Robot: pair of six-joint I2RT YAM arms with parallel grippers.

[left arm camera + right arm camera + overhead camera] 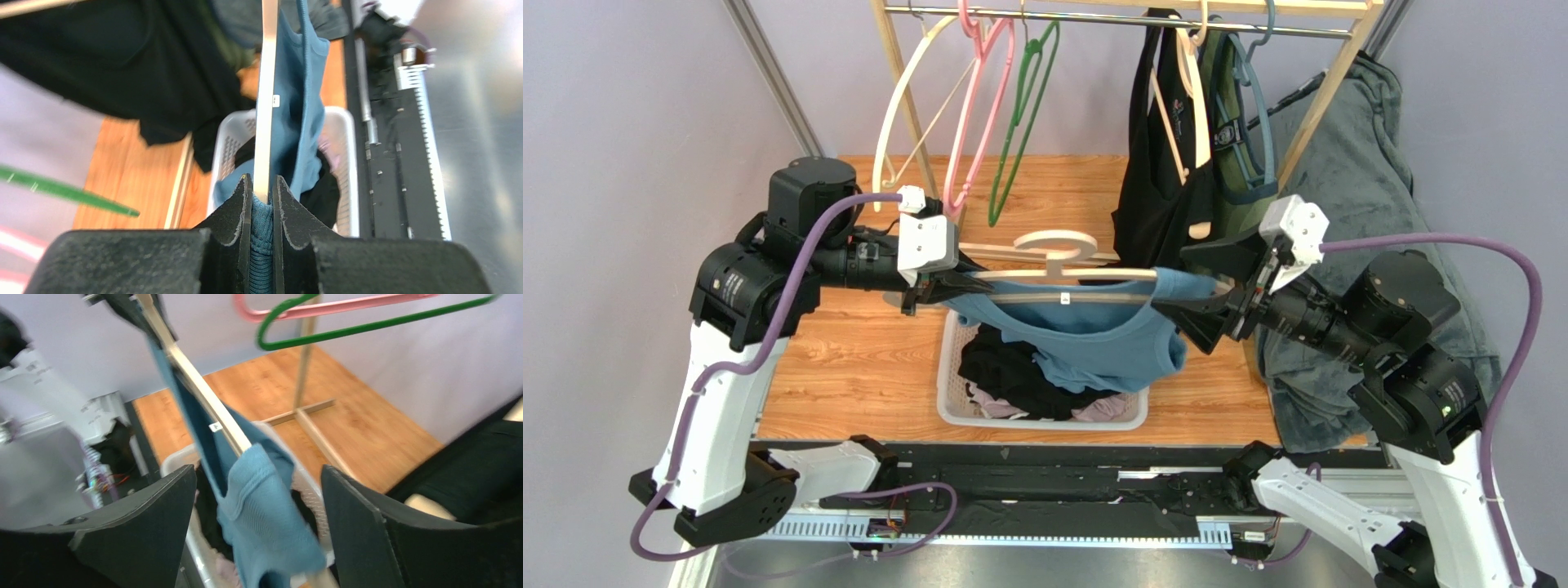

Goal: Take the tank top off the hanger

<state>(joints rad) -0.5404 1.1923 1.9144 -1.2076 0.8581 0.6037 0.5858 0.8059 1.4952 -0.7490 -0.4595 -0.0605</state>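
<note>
Tank top [1090, 331], blue, droops from the wooden hanger [1075, 272] above the basket [947, 380] on the counter [854, 355]. My left pincer [262, 196] is clenched on the hanger's end and a fold of fabric; my right pincer [258, 478] stands released, jaws wide around the other end.

Your left gripper [263, 196] clamped tight on hanger [265, 135], right gripper [258, 471] jaws wide apart, both arms angled inward

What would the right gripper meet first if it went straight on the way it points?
Most likely the blue ribbed tank top draped over the pale wooden hanger, between the right gripper's open jaws; depth is unclear.
</note>
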